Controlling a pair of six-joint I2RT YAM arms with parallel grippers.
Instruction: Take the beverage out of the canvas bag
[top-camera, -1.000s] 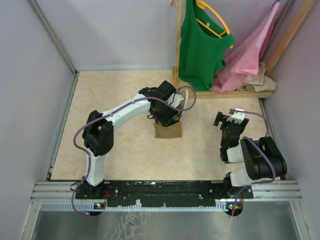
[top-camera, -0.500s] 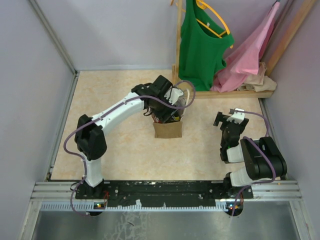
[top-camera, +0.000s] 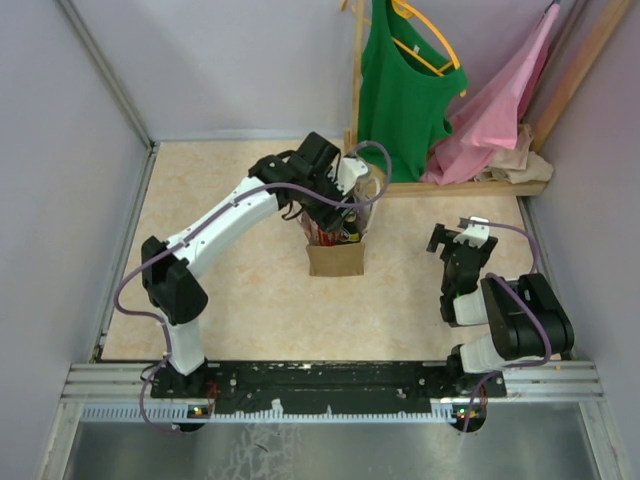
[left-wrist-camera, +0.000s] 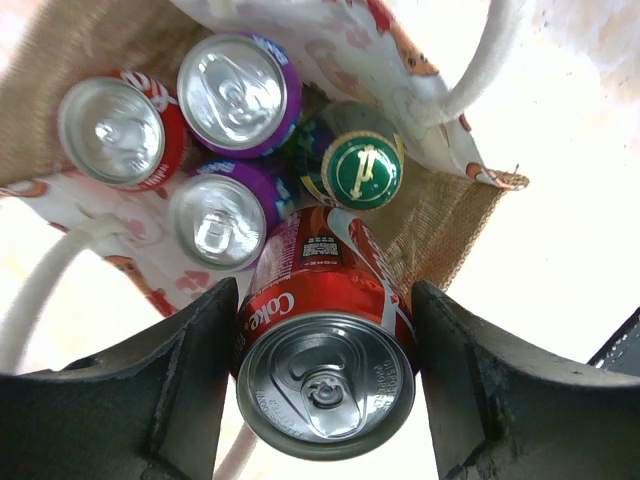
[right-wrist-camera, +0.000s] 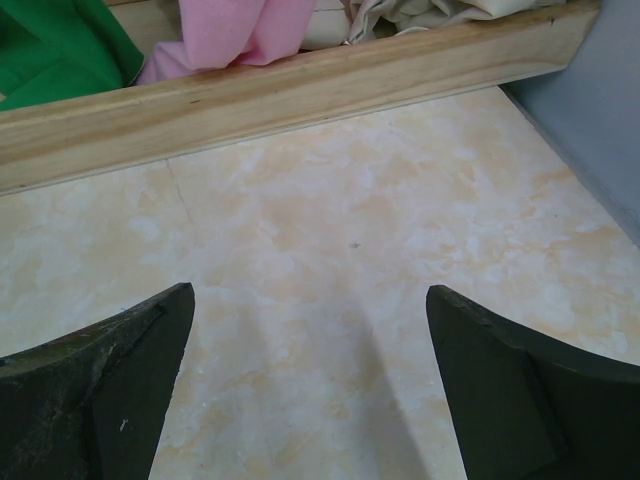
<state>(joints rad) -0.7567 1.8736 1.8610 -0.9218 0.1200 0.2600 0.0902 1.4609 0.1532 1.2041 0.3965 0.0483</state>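
The tan canvas bag (top-camera: 335, 260) stands upright mid-table with white rope handles (left-wrist-camera: 480, 60). My left gripper (top-camera: 335, 215) hangs over its open top, shut on a red Coke can (left-wrist-camera: 325, 350) that is lifted partway above the other drinks. Still inside the bag (left-wrist-camera: 440, 215) are another red can (left-wrist-camera: 115, 130), two purple cans (left-wrist-camera: 238, 92) and a green-capped bottle (left-wrist-camera: 362, 170). My right gripper (top-camera: 458, 236) is open and empty, resting low at the right over bare tabletop (right-wrist-camera: 330, 260).
A wooden clothes rack (top-camera: 357, 90) with a green top (top-camera: 400, 90) and pink garment (top-camera: 500, 110) stands at the back right; its wooden base rail (right-wrist-camera: 300, 90) lies just ahead of my right gripper. Grey walls enclose the table on three sides.
My left arm has risen over the bag, lifting the red Coke can partway up out of it. The right arm has not moved.
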